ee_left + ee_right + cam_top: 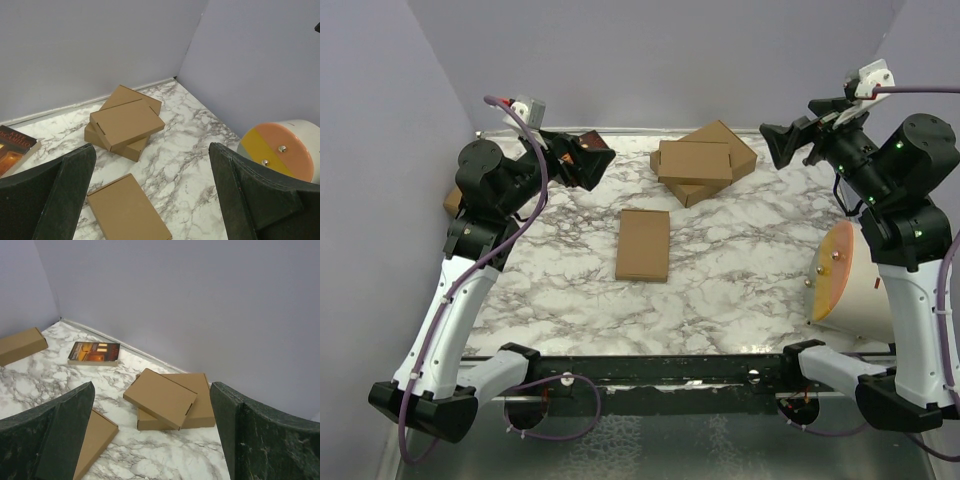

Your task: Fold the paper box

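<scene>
The paper box (643, 245) lies flat and shut near the middle of the marble table, a thin brown cardboard rectangle. It also shows low in the left wrist view (127, 210) and at the lower left of the right wrist view (97, 437). My left gripper (598, 165) hangs open above the back left of the table, well clear of the box. My right gripper (772, 146) hangs open high at the back right. Both wrist views show wide jaws with nothing between them (151, 150) (152, 386).
A stacked pair of folded brown boxes (703, 163) sits at the back centre. A book (94, 353) lies by the back wall at the left. A small brown carton (20, 345) sits at the far left. A white drum with an orange-yellow face (845, 280) stands at the right.
</scene>
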### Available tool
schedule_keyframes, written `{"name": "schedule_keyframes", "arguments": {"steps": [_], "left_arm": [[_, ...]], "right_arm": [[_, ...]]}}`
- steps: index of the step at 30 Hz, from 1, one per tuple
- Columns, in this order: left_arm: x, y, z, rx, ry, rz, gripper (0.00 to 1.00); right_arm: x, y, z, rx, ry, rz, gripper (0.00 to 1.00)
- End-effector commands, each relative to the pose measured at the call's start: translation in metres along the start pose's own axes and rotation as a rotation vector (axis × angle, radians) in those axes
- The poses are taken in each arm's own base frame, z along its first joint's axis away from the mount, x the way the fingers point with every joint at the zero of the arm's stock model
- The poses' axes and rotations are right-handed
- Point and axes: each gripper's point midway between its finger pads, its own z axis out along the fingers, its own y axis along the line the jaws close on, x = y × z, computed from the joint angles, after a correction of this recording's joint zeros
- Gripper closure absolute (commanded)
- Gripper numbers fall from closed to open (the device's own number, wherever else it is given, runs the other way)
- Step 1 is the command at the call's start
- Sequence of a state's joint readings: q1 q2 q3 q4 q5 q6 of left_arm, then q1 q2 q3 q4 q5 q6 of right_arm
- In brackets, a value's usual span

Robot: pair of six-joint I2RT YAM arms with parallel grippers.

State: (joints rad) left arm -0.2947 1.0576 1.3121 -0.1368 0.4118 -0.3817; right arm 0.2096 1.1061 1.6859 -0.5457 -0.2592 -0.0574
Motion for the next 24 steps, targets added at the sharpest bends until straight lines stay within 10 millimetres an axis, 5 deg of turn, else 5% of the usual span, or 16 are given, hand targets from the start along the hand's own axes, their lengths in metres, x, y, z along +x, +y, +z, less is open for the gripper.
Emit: {"name": "schedule_keyframes", "arguments": {"steps": [1, 24], "left_arm": [[-0.008, -0.007, -0.005, 0.033, -0.033, 0.029, 0.01], [-0.007, -0.004, -0.004, 0.028, -0.042, 0.044, 0.01]], "right_arm": [[-0.008, 0.002, -0.003, -0.016, -0.025, -0.008, 0.00], [-0.001, -0.008, 0.006, 0.011, -0.011, -0.023, 0.00]]}}
